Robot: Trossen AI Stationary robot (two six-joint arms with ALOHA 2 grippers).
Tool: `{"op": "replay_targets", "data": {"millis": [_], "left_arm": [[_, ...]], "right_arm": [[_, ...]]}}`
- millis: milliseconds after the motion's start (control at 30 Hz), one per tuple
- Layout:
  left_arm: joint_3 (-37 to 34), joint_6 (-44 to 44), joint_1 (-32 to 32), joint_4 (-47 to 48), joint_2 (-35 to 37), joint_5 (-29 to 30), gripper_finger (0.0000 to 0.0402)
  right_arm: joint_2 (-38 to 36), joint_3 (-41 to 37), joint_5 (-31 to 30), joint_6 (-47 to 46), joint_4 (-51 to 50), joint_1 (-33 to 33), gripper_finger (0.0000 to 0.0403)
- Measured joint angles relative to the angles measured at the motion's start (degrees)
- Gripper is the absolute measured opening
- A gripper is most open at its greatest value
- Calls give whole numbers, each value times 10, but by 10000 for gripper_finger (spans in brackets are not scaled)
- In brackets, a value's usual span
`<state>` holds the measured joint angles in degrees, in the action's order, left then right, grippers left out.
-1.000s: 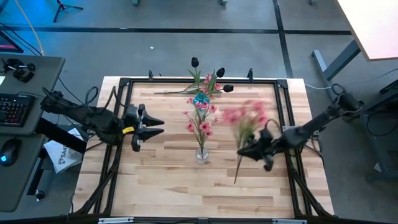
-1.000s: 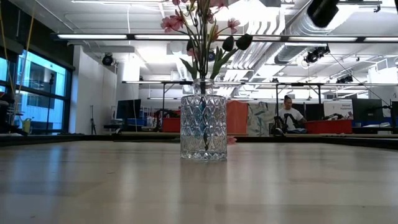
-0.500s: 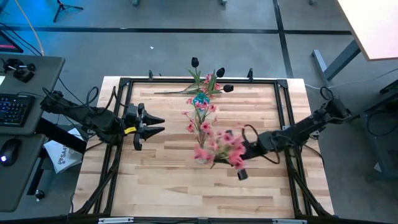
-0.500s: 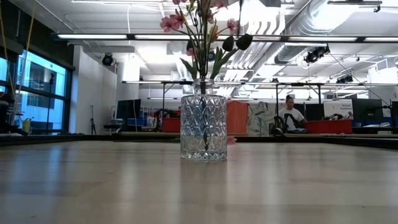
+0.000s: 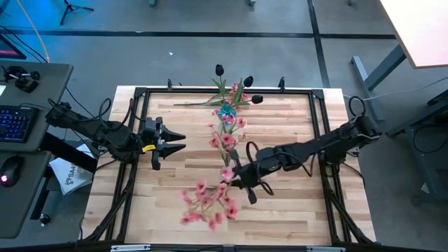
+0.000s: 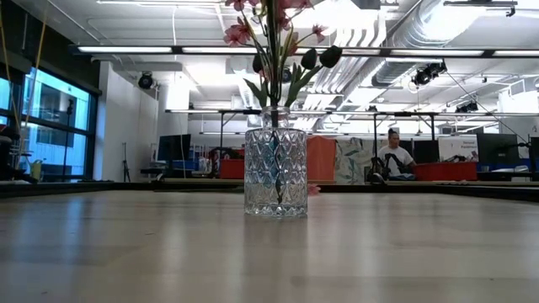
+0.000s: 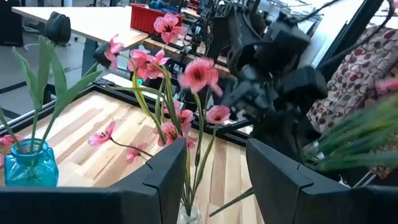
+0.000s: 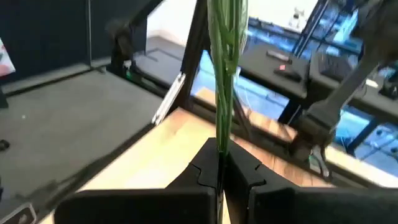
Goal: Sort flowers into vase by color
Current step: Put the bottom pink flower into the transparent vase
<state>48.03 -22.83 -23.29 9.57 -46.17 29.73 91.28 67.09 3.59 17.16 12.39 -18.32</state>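
My right gripper is near the table's middle, shut on a pink spray whose blossoms fan out toward the near left. The clear cut-glass vase stands right beside that gripper, with pink sprays standing in it by their stems. In the high view the held spray and the gripper largely cover it. A small blue vase at the far edge holds green stems, with black buds spread around it. My left gripper waits open at the table's left side, pointing at the vases. My right gripper pinches the pink spray's green stem between its two shut fingers, reaching in level from the table's right. The stem runs forward out of the fingertips, and the blossoms sit beyond them toward the near left. The spray is lifted clear of the table.
A black rail frame borders the wooden table top. One green stem lies flat near the far edge, left of the blue vase. Bare wood shows at the near left and near right. A keyboard sits off the table's left.
My right gripper has travelled from the table's right side toward the clear vase and turned as it went. The held spray has swung about: its blossoms pointed toward the far edge a second ago and now point near left, past the vase.
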Motion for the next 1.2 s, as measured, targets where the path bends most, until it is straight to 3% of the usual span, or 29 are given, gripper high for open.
{"op": "replay_targets", "data": {"millis": [467,1033,1200], "left_arm": [[0,0,0,19,0,-2,154],[0,0,0,25,0,-2,154],[0,-1,0,25,0,-2,154]], "right_arm": [[0,3,-20,11,-21,32,0],[0,3,-17,-83,-44,41,7],[0,3,-66,-116,-45,41,21]]}}
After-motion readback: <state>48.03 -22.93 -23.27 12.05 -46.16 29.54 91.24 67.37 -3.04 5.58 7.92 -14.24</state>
